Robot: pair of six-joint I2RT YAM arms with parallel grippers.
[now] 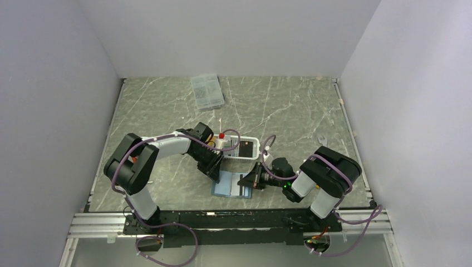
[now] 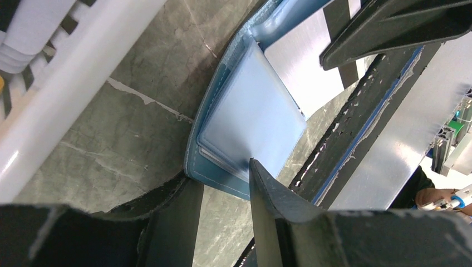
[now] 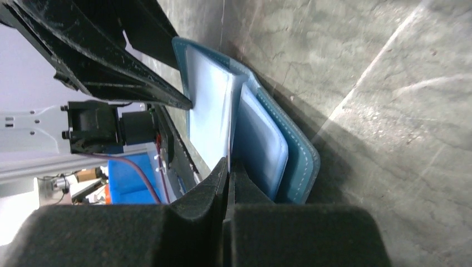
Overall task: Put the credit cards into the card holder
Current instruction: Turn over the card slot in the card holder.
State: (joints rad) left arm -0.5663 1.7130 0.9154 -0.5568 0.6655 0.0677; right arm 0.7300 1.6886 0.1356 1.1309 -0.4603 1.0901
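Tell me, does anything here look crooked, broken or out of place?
Only small things. The clear compartment box lies skewed at the far side. The card holder lies splayed open, a white card with a black stripe held in the right gripper. Nothing looks spilled or broken.

card holder (image 2: 245, 122) cut off ahead of my left gripper (image 2: 222, 177), its corner between the fingers, gripped or not I can't tell, white basket (image 2: 72, 83) cropped to their left
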